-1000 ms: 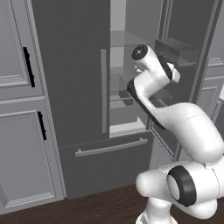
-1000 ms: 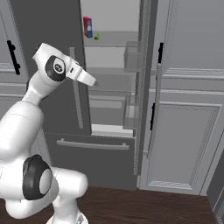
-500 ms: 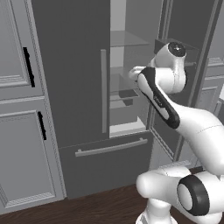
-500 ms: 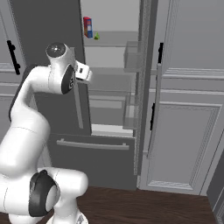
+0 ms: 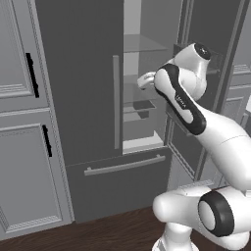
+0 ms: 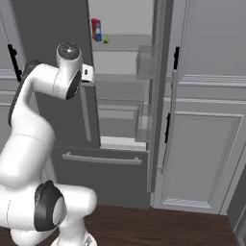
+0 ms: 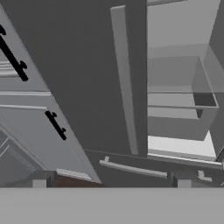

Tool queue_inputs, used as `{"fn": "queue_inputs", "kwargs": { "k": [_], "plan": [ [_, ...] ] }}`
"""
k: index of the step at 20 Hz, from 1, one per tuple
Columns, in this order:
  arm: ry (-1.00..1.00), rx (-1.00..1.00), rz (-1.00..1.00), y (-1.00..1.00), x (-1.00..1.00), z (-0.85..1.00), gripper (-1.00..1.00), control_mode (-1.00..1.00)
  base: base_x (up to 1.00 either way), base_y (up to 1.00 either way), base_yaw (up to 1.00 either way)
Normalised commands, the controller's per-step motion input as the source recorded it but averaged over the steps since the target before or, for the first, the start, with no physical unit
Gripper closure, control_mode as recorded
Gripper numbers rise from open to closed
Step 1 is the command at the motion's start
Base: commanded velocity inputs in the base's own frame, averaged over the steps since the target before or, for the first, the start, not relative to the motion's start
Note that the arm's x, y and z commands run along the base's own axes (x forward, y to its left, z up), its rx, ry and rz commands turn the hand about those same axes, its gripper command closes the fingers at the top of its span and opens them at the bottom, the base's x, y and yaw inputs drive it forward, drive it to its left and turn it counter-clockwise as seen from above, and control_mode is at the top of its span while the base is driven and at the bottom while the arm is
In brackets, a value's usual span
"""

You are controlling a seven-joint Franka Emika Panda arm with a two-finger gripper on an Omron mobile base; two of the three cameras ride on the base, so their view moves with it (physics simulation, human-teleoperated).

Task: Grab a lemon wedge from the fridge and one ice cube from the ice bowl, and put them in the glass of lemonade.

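In the left base view, the fridge (image 5: 88, 98) stands tall and dark grey, its left door shut with a long grey bar handle (image 5: 116, 102) running down it, and its right door (image 5: 215, 59) swung open toward the camera. Between the two doors the lit interior shows glass shelves (image 5: 139, 46) and a white floor. Below them the drawer (image 5: 117, 181) is closed, with a horizontal bar handle across it. The white arm rises from the lower right and bends in front of the opening, its hand (image 5: 146, 79) raised at the edge of the gap beside the shut door's handle. Lighter grey panelled cabinets (image 5: 19, 122) with black handles stand to the left of the fridge.

In the right base view, the lemon wedge (image 6: 106, 40) lies on an upper fridge shelf, a tiny yellow-green piece just beside a red and blue carton (image 6: 96, 30) that stands upright to its left. Both sit higher than the hand, which is up near the edge of the shut door. Clear door bins (image 6: 145, 60) hang on the open door's inner side. Grey cabinets (image 6: 206, 120) fill the right.

In the hand view, the two grey fingertips (image 7: 42, 177) stand far apart at the bottom, so the jaws are wide and hold nothing. Ahead lie the shut door's bar handle, the open compartment with a clear drawer (image 7: 179, 109), and the bottom drawer's handle (image 7: 135, 168).
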Motion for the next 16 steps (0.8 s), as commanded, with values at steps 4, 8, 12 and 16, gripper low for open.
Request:
{"fn": "queue_inputs", "kwargs": {
  "k": [4, 8, 12, 16],
  "plan": [
    [0.02, -0.13, -0.03, 0.47, 0.6, 0.05, -1.0, -1.0, 0.0, 0.0, 0.0],
    [-0.02, -0.14, -0.16, 0.13, 0.68, -0.26, -1.0, -1.0, 0.0, 0.0, 0.0],
    [-0.01, -0.1, -0.18, 0.12, 0.81, -0.28, -1.0, -1.0, 0.0, 0.0, 0.0],
    [-0.01, -0.03, -0.11, 0.3, 0.6, -0.26, -1.0, -1.0, 0.0, 0.0, 0.0]
  ]
}}
